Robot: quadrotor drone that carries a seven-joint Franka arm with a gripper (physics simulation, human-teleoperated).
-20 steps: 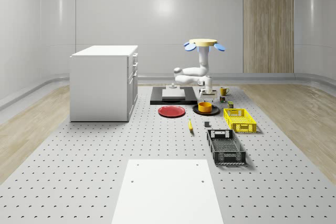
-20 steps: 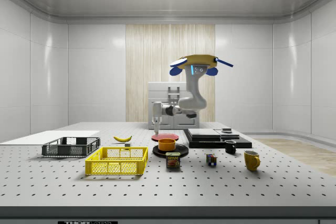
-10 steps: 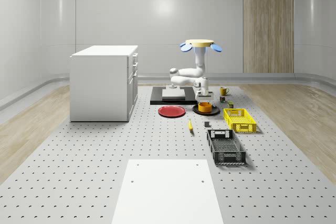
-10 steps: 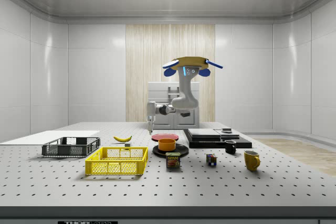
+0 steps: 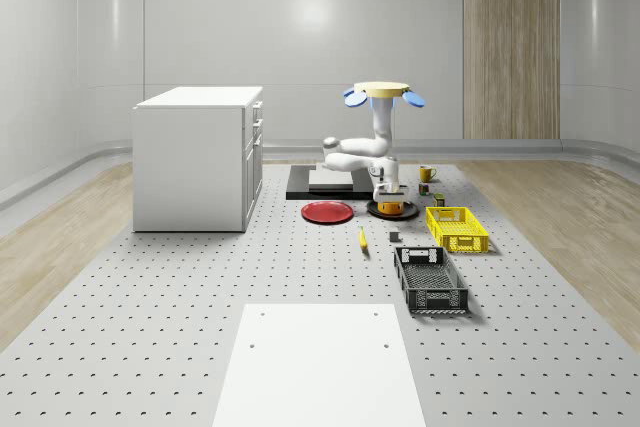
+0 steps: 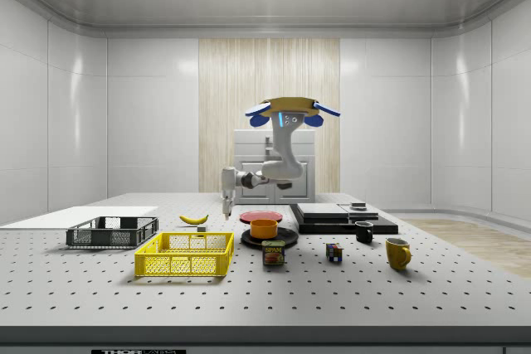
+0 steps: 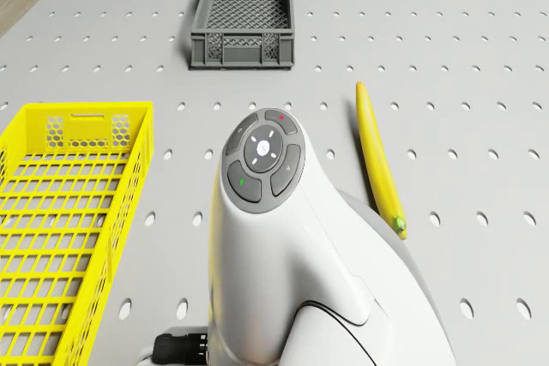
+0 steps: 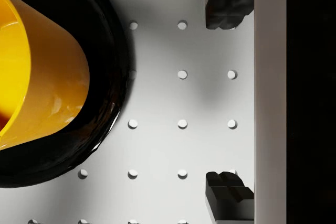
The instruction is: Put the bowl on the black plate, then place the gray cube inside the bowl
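A pale perforated tabletop (image 5: 150, 327) fills a white-walled room. In the wrist view the jaws (image 8: 227, 100) stand apart and empty over bare tabletop, one black fingertip (image 8: 227, 9) toward the frame's top, the other near the bottom. At that frame's left edge the orange bowl (image 8: 39, 74) already sits on the black plate (image 8: 113, 51), so the first step looks done. In the side view the jaws hang left of the bowl (image 6: 264, 227), and the drone (image 6: 287, 110) hovers above the plate (image 6: 270, 239), a little right of centre.

The step in hand appears to be fetching the gray cube. A small dark block (image 5: 394, 237) lies just below the plate in the whole-scene view's middle; whether it is the cube cannot be told. A good approach would centre the parted jaws over it, descend straight, and clear the banana (image 7: 378, 156) and yellow basket (image 7: 51, 212). The arm's white body (image 7: 283, 246) hides the drone view's lower middle.
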